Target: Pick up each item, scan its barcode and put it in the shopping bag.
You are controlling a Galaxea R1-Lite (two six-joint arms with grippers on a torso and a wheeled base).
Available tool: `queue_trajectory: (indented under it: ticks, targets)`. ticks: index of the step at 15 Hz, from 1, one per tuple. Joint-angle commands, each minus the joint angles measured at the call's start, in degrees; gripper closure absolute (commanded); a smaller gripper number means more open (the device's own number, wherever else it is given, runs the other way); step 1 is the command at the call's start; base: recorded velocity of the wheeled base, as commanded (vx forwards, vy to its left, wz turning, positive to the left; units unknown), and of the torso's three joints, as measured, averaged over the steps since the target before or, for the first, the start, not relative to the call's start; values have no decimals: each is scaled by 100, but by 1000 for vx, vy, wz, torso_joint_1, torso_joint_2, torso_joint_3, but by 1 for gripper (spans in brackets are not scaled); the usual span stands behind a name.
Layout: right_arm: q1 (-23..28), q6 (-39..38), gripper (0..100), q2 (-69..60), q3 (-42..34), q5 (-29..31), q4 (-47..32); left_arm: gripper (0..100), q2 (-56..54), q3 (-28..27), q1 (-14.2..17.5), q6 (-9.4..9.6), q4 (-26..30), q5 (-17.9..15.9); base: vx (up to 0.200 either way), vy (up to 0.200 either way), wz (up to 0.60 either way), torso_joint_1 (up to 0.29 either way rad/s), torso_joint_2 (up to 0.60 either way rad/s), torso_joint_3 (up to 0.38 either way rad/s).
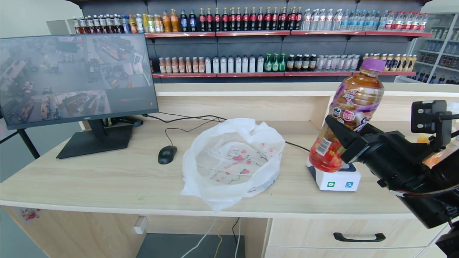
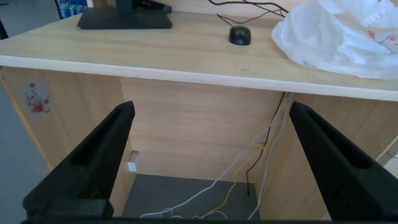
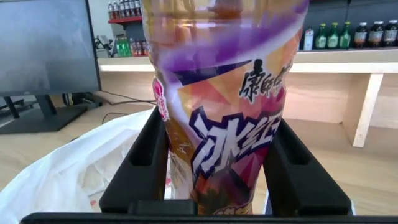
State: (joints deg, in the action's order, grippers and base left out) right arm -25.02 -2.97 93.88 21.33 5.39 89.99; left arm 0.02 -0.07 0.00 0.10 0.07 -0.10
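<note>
A drink bottle with a purple cap and amber-red contents is tilted in my right gripper, which is shut on it. Its base hovers just over the small white scanner box, barcode facing my head camera. The same bottle sits between the black fingers in the right wrist view. The white shopping bag lies open on the counter to the scanner's left. My left gripper is open, held below the counter's front edge with nothing between its fingers.
A monitor on a black stand is at the counter's far left, with a black mouse and cables beside the bag. A raised ledge runs along the back. Drawers with a black handle sit under the counter at right.
</note>
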Motion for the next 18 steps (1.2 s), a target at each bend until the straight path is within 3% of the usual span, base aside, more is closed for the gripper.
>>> queue_trajectory:
  ticks: [1,6,9,16,18]
  targets:
    - [-21,-1,100,-1,2,-3,1,0,-2,-1,0,-1,1,1,0,200,0,-2,2,-2]
    - [41,51,100,87,398,-3,1,0,-2,-1,0,-10,1,1,0,200,0,2,2,2]
    - [23,210,100,359,855,-64,1,0,-2,-1,0,8,1,1,0,0,0,0,0,0]
    - [-891,350,100,1537,2024,-284,1,0,-2,-1,0,8,1,1,0,0,0,0,0,0]
    - [-1076,456,100,2214,2797,-293,1,0,-2,-1,0,8,1,1,0,0,0,0,0,0]
